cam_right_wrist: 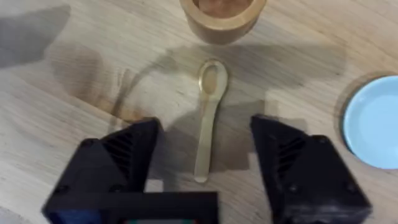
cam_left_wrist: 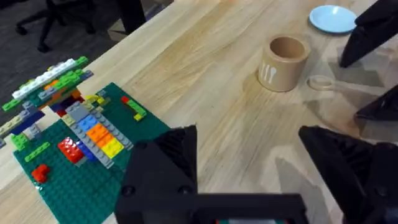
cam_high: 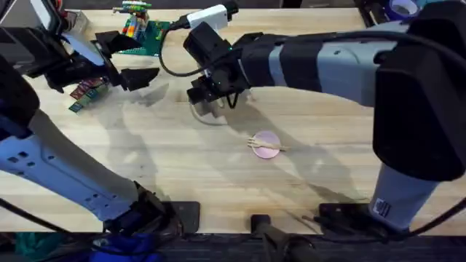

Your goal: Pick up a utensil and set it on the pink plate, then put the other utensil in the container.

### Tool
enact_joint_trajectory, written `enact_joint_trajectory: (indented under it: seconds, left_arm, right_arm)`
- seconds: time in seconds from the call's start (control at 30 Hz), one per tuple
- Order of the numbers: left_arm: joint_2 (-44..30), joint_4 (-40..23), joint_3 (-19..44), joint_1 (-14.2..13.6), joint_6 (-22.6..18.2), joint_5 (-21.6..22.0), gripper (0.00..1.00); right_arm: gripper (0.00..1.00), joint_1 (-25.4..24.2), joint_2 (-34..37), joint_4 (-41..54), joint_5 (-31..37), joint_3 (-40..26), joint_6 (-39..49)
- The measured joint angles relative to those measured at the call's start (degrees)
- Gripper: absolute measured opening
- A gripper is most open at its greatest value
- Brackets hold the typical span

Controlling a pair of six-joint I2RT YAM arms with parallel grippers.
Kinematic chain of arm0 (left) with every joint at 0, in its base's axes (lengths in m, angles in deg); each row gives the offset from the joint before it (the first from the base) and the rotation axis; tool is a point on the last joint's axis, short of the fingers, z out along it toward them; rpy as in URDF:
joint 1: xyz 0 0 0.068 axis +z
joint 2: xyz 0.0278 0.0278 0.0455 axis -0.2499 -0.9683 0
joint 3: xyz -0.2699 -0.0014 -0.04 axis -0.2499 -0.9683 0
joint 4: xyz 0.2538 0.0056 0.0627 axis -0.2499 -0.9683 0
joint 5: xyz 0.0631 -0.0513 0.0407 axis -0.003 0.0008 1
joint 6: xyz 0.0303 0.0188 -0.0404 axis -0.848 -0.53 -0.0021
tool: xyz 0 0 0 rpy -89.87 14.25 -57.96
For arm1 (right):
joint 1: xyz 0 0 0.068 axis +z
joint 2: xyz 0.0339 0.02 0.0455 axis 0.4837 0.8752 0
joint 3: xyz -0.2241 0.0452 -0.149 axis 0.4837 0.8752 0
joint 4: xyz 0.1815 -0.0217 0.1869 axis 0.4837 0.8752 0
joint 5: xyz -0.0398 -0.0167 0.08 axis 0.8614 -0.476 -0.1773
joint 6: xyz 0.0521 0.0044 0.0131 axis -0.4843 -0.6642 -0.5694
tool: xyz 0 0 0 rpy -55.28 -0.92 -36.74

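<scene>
Wooden fork [cam_high: 263, 145]: lying across the pink plate [cam_high: 268, 137], mid-table.
Wooden spoon [cam_right_wrist: 208, 112]: flat on the table, bowl toward the wooden cup [cam_right_wrist: 222, 17].
Right gripper [cam_right_wrist: 205, 165]: fingers wide apart, astride the spoon's handle, holding nothing.
Left gripper [cam_left_wrist: 249, 158]: spread open, empty, at ten o'clock above the Lego baseplate [cam_left_wrist: 81, 149].

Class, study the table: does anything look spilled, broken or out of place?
Nothing stands out. The fork lies on the pink plate, the spoon lies flat beside the upright cup, and the open right gripper hangs over the spoon.

fork [cam_high: 265, 145] on pink plate [cam_high: 270, 138], spoon [cam_right_wrist: 208, 115] beside cup [cam_right_wrist: 222, 17]
</scene>
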Motion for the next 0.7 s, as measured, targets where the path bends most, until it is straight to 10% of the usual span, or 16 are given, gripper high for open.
enact_joint_trajectory:
  seconds: [0.3,0.7]
  left_arm:
    - [0.0,0.0,0.0,0.0,0.0,0.0,0.993]
    - [0.0,0.0,0.0,0.0,0.0,0.0,0.993]
  right_arm:
    - [0.084,0.0,0.0,-0.1,-1.3,-0.2,0.0]
    - [0.031,-0.1,0.0,-0.2,-1.3,-0.3,0.0]
